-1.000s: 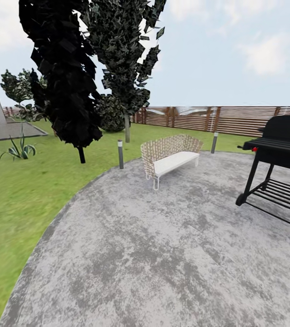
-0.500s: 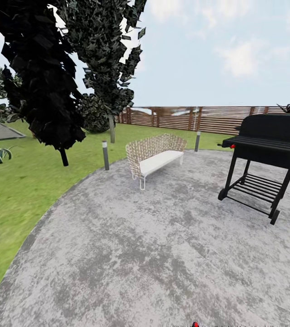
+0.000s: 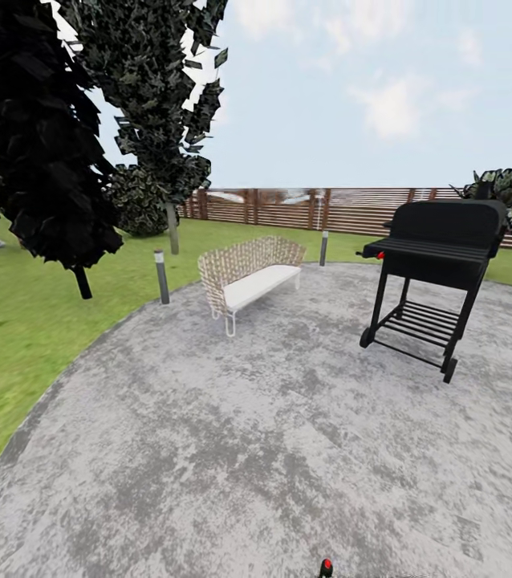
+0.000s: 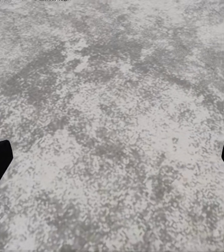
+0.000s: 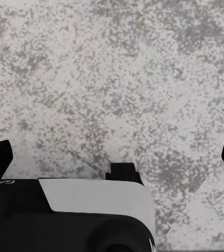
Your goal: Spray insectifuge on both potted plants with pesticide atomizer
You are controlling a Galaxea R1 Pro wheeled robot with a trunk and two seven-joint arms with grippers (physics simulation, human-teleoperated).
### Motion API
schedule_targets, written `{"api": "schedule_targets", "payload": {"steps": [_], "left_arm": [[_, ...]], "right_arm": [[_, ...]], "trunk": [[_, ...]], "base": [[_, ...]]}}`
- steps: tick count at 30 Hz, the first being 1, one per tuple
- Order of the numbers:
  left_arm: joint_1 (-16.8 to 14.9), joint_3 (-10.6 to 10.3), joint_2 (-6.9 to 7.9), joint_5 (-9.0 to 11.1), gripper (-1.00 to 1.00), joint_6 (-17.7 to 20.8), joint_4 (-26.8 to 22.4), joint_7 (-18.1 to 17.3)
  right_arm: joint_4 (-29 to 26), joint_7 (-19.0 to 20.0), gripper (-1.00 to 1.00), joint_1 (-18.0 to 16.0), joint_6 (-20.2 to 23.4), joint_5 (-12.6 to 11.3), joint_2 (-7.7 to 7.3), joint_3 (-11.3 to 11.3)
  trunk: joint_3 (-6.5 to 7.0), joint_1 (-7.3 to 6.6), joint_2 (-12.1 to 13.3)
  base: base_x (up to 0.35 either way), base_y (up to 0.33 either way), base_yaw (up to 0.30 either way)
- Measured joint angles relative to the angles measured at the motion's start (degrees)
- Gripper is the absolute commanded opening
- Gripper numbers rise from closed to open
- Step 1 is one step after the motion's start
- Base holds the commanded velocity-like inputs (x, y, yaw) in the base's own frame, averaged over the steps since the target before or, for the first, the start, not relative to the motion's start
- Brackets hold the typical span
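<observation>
Green garden lawn point(image 3: 39, 337), mottled grey paving point(image 3: 272, 449)

The head camera looked forward and slightly down across the round grey paved patch point(image 3: 272, 449) toward the brown fence point(image 3: 288, 207). Both wrist cameras faced straight down, close above that same mottled paving point(image 4: 112, 105), the ground all three views shared.

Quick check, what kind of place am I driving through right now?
A back garden with a patio, most likely: round grey paving edged by lawn, a wicker bench, a black barbecue grill and a slatted wooden fence.
</observation>
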Motion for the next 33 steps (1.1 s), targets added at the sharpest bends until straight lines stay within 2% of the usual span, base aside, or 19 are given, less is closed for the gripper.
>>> {"api": "schedule_targets", "payload": {"steps": [18, 33], "left_arm": [[0.0, -0.1, 0.0, 0.0, 1.0, 0.0, 0.0, 0.0], [0.0, -0.1, 0.0, 0.0, 1.0, 0.0, 0.0, 0.0]], "right_arm": [[-0.1, 0.0, 1.0, 0.0, 0.0, 0.0, -0.06, 0.0], [-0.1, -0.1, 1.0, 0.0, 0.0, 0.0, 0.0, 0.0]], "trunk": [[0.0, 0.0, 0.0], [0.0, 0.0, 0.0]], "base": [[0.0, 0.0, -0.171], [0.0, 0.0, -0.014]]}}
